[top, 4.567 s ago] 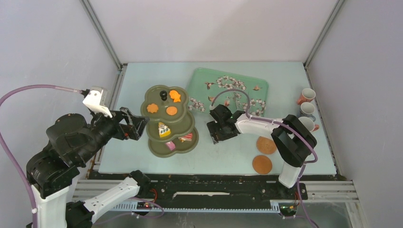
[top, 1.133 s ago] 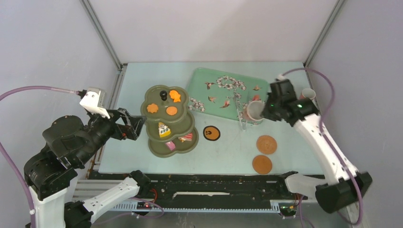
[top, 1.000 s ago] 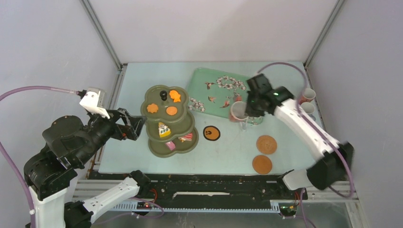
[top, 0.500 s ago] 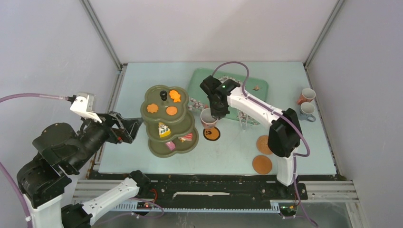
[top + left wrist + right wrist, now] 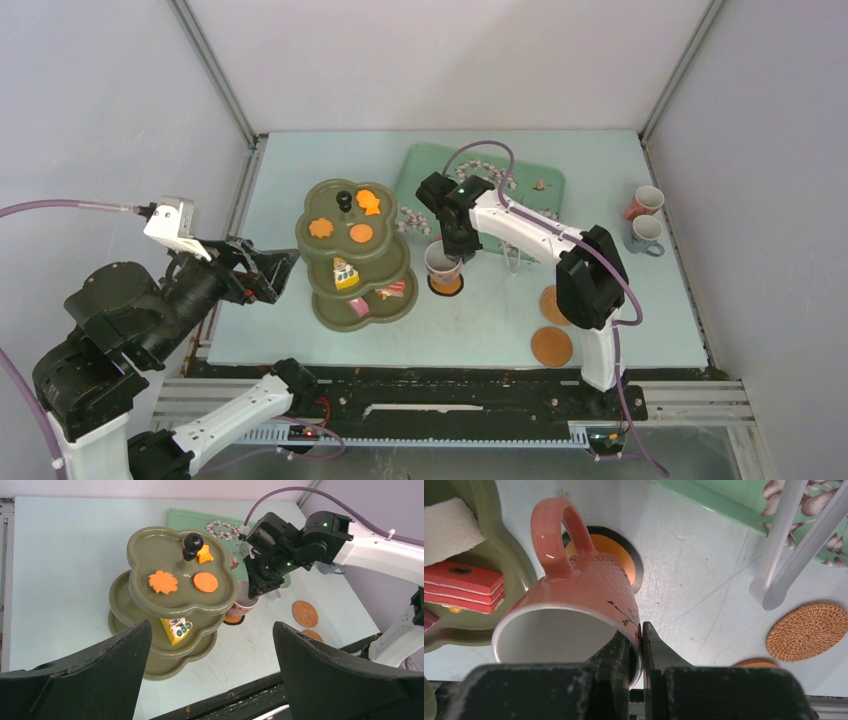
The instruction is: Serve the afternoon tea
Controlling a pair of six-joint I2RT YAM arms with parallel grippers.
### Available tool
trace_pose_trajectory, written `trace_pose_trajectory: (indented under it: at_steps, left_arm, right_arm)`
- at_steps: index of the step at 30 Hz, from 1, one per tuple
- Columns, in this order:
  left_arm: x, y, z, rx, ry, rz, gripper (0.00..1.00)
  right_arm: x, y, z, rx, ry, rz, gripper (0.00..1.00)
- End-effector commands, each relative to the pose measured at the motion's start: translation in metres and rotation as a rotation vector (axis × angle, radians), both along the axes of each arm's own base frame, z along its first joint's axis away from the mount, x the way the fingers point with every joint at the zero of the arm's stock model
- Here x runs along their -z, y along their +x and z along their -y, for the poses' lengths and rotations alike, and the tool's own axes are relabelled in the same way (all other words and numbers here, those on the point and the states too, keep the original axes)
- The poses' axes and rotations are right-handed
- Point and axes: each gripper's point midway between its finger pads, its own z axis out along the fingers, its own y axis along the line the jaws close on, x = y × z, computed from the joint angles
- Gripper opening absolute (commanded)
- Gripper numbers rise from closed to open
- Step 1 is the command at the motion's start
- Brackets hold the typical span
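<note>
The left claw [image 5: 272,272] hangs wide open and empty, left of the stand [image 5: 322,200]. Just right of the stand, the pink cup [image 5: 589,595] sits over the black-rimmed coaster [image 5: 621,550], mouth up, axis slightly tilted, possibly not yet seated. The right claw [image 5: 640,635] pinches its rim. Next: level, lower, release.

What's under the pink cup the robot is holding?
A round orange coaster with a black rim sits below the pink cup, pinched by the right gripper. The cup hides most of it; whether they touch is unclear.
</note>
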Motion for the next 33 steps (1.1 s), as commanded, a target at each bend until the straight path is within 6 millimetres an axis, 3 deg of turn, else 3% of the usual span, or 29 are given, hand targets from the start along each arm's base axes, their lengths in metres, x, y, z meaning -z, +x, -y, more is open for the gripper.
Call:
trace_pose_trajectory:
  at_steps: [1, 16, 23, 33]
  left_arm:
    - [-0.005, 0.004, 0.006, 0.011, -0.013, 0.008, 0.98]
    - [-0.003, 0.006, 0.003, 0.002, 0.019, 0.01, 0.98]
    - [-0.003, 0.008, 0.003, -0.003, 0.033, 0.01, 0.98]
    - [-0.002, 0.012, 0.006, 0.002, 0.051, 0.008, 0.98]
  right_arm:
    - [0.004, 0.002, -0.004, 0.02, 0.001, 0.026, 0.0]
    - [0.012, 0.006, -0.003, 0.02, 0.007, 0.056, 0.0]
    - [-0.004, 0.016, -0.005, 0.025, 0.05, 0.103, 0.0]
    - [0.004, 0.022, -0.003, 0.026, 0.055, 0.084, 0.0]
